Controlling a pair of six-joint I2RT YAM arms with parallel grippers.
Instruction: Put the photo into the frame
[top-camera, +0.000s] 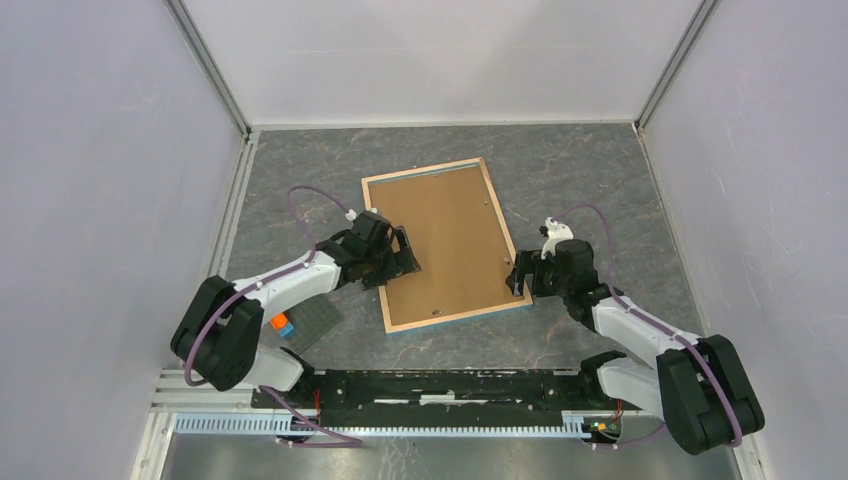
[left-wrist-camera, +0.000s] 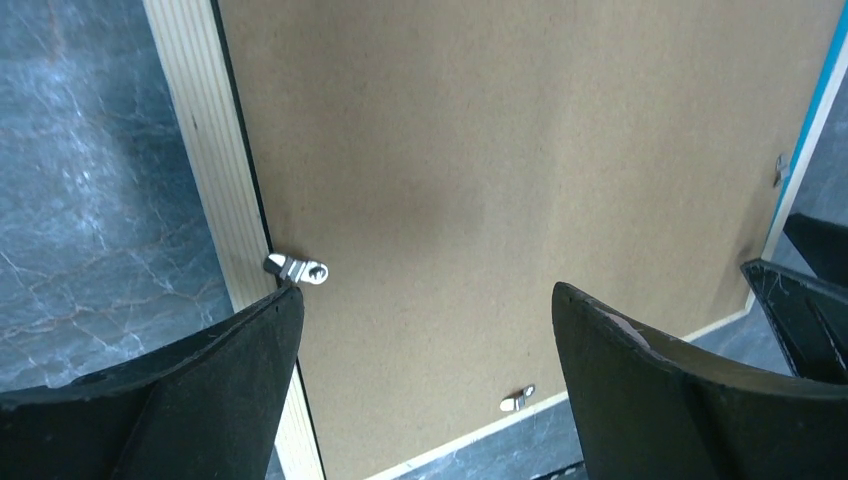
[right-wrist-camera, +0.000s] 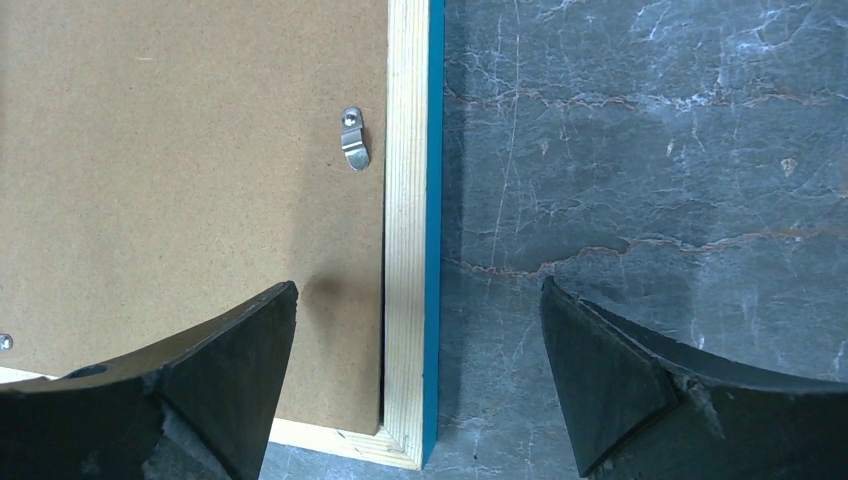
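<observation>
Nearest the left wrist lens, the left tool (left-wrist-camera: 425, 295) hung with its jaws wide apart and nothing between them, over the frame (left-wrist-camera: 218, 150), which lay face down on the grey worktop (top-camera: 600, 180), pale wood back upward, a blue strip showing along its 3 o'clock edge; the brown backing board (left-wrist-camera: 500, 150) sat inside the wooden rails, and a small metal tab (left-wrist-camera: 297, 268) on the board reached the 9 o'clock rail just beside one fingertip; the right tool (right-wrist-camera: 417, 288) was likewise spread and empty, straddling the 3 o'clock rail close to the frame's 5 o'clock corner, one finger above the board, the other above the worktop; a second tab (right-wrist-camera: 353, 138) lay on the board beside that rail, toward 12 o'clock from the tool; the photo showed in no view, and whether it lay under the board could not be told; the step in hand, as I judged it, concerned the tabs that hold the board; if the print was beneath, the next move called for a fingertip to swing each loose tab over the rail without shifting the frame; if not, the tabs would have to be turned aside and the board lifted first
</observation>
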